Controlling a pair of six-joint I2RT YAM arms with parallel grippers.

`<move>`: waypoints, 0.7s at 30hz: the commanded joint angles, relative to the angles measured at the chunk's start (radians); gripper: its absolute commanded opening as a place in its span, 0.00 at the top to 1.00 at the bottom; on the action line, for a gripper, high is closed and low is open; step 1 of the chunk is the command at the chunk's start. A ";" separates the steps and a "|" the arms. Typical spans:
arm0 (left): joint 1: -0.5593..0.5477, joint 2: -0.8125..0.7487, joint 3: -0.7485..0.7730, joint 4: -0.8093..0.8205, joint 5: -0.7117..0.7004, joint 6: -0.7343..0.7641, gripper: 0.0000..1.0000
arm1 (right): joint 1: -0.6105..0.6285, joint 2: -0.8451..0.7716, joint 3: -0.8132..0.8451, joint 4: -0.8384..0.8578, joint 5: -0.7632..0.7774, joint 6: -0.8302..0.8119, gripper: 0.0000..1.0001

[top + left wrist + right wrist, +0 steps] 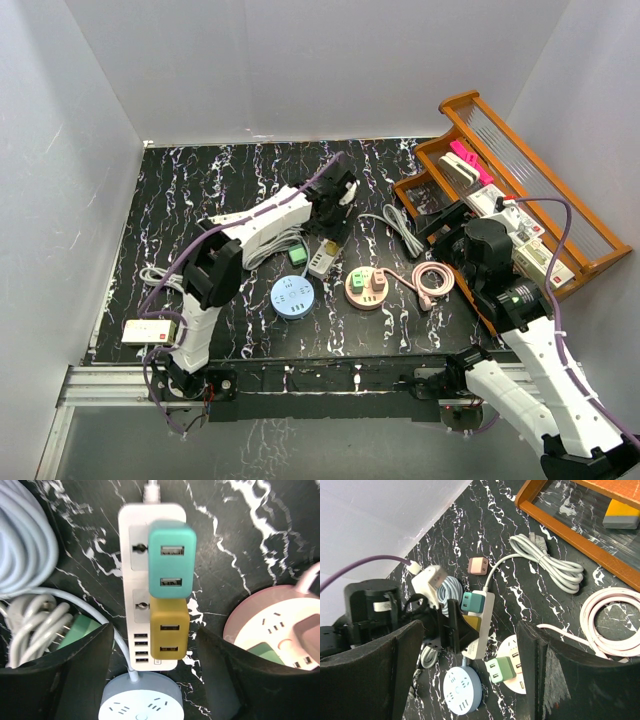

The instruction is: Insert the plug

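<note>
Left gripper [154, 647] hangs with jaws spread astride the mustard-yellow square plastic plug [170, 630], apparently seated in the white plastic power strip [134, 555] midway between the table's [250, 555] side edges, so its best move is a straight lift without snagging, while the right gripper's [470, 630] jaws gape empty.

a teal charger [171, 560] and a mustard charger [170, 632] sit on the white power strip [131, 600], over the black, white-veined tabletop [250, 545].

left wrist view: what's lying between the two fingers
The white power strip's near end, mustard charger plugged in, lies between the open fingers of the left gripper; the left wrist view shows it.
</note>
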 commanded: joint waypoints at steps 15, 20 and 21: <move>0.068 -0.883 -0.760 0.646 -0.069 -0.002 0.29 | -0.001 0.316 0.084 0.100 -0.183 -0.151 0.27; 0.072 -1.069 -0.907 0.755 -0.122 0.046 0.27 | 0.015 0.505 0.166 0.153 -0.198 -0.257 0.28; 0.072 -1.097 -0.926 0.766 -0.130 0.057 0.27 | 0.022 0.551 0.217 0.150 -0.197 -0.289 0.27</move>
